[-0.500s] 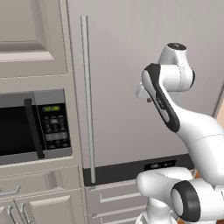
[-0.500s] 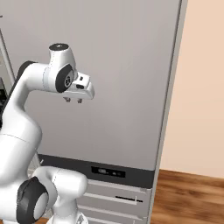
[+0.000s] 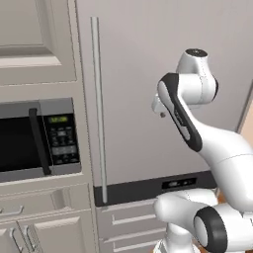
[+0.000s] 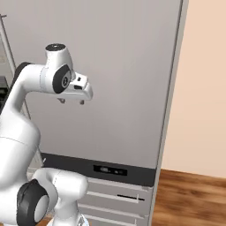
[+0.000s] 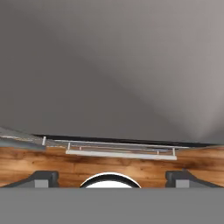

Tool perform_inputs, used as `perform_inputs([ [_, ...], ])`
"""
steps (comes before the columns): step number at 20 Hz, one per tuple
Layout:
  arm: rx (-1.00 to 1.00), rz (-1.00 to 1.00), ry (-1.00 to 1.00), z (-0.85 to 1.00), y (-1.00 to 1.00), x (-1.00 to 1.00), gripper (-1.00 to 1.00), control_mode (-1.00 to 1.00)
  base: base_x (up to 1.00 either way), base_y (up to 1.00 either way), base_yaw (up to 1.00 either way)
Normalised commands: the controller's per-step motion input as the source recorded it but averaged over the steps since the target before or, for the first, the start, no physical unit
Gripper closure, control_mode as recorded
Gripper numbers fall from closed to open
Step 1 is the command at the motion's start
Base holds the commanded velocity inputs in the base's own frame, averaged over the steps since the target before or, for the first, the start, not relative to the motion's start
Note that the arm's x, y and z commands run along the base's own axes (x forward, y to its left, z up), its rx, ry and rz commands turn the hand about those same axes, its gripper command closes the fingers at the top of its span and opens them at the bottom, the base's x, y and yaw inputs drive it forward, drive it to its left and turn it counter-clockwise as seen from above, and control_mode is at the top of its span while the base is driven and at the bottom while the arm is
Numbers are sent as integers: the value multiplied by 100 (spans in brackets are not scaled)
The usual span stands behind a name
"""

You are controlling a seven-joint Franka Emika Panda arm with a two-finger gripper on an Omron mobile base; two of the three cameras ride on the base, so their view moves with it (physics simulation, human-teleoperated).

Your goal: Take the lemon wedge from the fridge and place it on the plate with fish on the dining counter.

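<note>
The fridge [image 3: 133,89] stands shut in front of me, its long bar handle [image 3: 99,108] at the door's left edge. Its door also shows in the right base view [image 4: 123,66] and in the hand view [image 5: 112,65]. My gripper [image 4: 71,101] hangs in front of the door at mid height, pointing down, apart from it. It is open, and its fingertips [image 5: 43,177] stand wide apart with nothing between them. In the left base view the gripper [image 3: 158,107] is partly hidden behind my own arm. The lemon wedge, the plate with fish and the dining counter are out of view.
A black-fronted microwave [image 3: 34,138] sits in beige cabinets left of the fridge. Drawers [image 4: 119,194] lie under the fridge's black band [image 3: 148,190]. A beige wall [image 4: 203,88] and wooden floor [image 4: 190,198] are to the right.
The hand has drifted very slightly to the left in front of the door. The fridge remains shut and the views have hardly shifted.
</note>
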Motion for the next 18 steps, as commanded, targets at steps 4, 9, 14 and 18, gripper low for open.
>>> perform_inputs([
  [4,0,0,0,0,0,0,-100,100,-90,32,0],
  [9,0,0,0,0,0,0,-100,100,-79,44,1],
  [14,0,0,0,0,0,0,-100,100,-55,59,1],
  [18,0,0,0,0,0,0,-100,100,-19,63,0],
])
